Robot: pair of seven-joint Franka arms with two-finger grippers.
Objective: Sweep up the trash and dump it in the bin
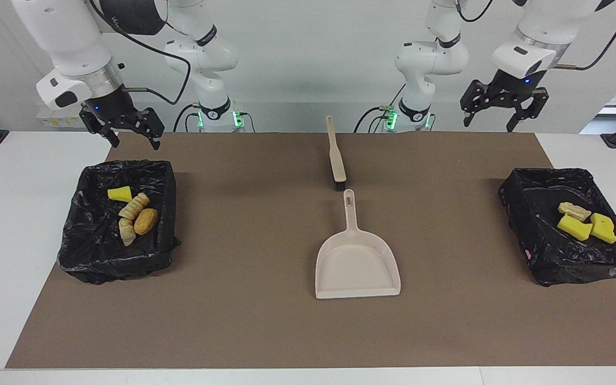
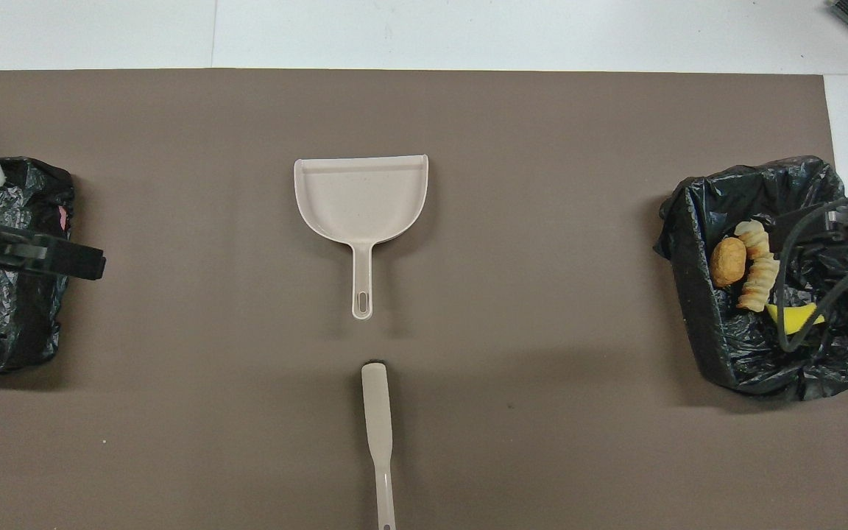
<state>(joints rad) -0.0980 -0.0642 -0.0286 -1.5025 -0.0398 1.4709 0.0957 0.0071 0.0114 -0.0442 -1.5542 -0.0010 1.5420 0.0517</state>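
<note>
The trash lies wholly in two black-lined bins: four pieces (image 1: 132,214) in the bin (image 1: 118,256) at the right arm's end, three (image 1: 586,222) in the bin (image 1: 580,267) at the left arm's end. The dustpan (image 1: 357,262) and brush (image 1: 336,155) lie end to end mid-worktop on the 12-to-6 line, between both raised, spread grippers: right gripper (image 1: 132,136), left gripper (image 1: 500,115).

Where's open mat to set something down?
Bare mat between dustpan and each bin: right arm's end, left arm's end. Also along the edge farthest from the robots. Mid-line is crowded: brush nearly touching the dustpan handle.
</note>
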